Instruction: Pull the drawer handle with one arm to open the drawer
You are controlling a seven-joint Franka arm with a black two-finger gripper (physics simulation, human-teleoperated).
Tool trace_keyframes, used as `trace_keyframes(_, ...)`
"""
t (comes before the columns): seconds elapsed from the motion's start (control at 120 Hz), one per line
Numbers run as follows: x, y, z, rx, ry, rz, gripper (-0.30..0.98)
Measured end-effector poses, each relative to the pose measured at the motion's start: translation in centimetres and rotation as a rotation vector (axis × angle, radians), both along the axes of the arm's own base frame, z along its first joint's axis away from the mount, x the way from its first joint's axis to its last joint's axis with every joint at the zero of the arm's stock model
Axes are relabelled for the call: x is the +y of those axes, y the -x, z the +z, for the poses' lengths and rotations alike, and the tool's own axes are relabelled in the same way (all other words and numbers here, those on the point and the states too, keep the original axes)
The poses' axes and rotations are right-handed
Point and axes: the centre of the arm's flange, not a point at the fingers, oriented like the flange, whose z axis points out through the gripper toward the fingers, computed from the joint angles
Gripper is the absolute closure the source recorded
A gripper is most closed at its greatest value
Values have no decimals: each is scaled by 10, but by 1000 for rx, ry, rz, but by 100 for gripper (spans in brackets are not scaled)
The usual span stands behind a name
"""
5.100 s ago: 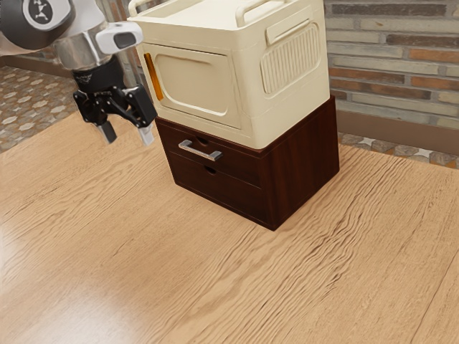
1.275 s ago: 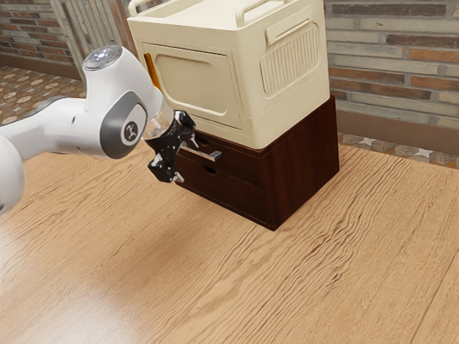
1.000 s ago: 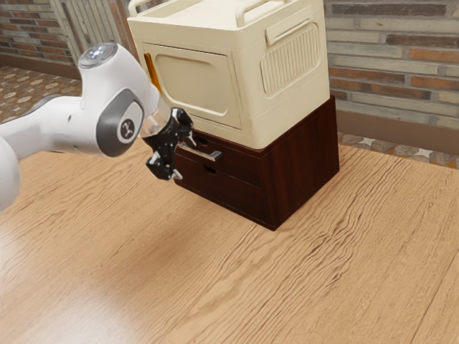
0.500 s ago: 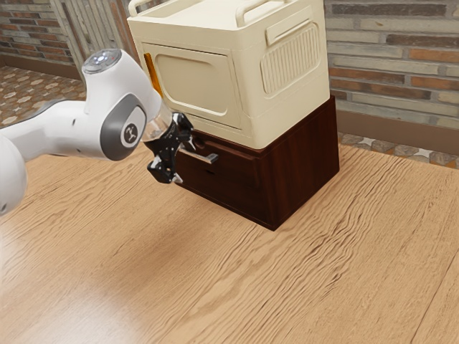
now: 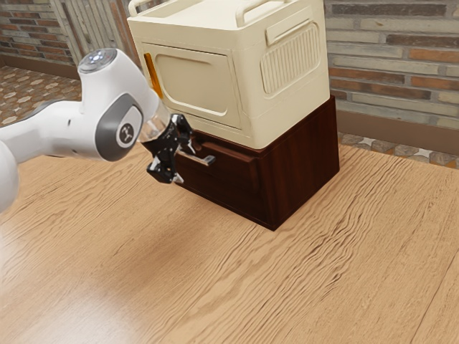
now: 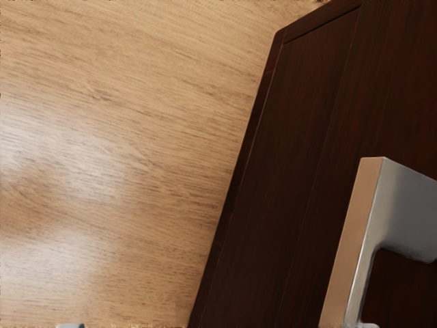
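Watch your gripper (image 5: pixel 186 164) at the handle (image 5: pixel 204 160): its fingers stand wide apart, with no grip on the handle. One fingertip (image 6: pixel 369 326) seems to sit in the handle's loop, so you may be pulling with just a hook. If you pull crooked, that finger could slip off the handle. The drawer (image 5: pixel 234 166), just behind the handle, looks a little bit out, and a pull from one end could make it twist and stick. Farther behind the handle, the dark cabinet (image 5: pixel 301 165) could slide along too if the drawer jams, and the cream box (image 5: pixel 193 80) above the handle could wobble. The handle is by that one finger, well apart from the other; I can't tell if it touches.
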Motion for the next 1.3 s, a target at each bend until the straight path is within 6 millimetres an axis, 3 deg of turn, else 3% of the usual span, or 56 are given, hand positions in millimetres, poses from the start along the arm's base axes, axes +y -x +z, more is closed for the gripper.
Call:
trace_keyframes(0.333,-3,8,1,2,16,-4,36)
trace_keyframes(1.3,12,75,2,7,103,6,45)
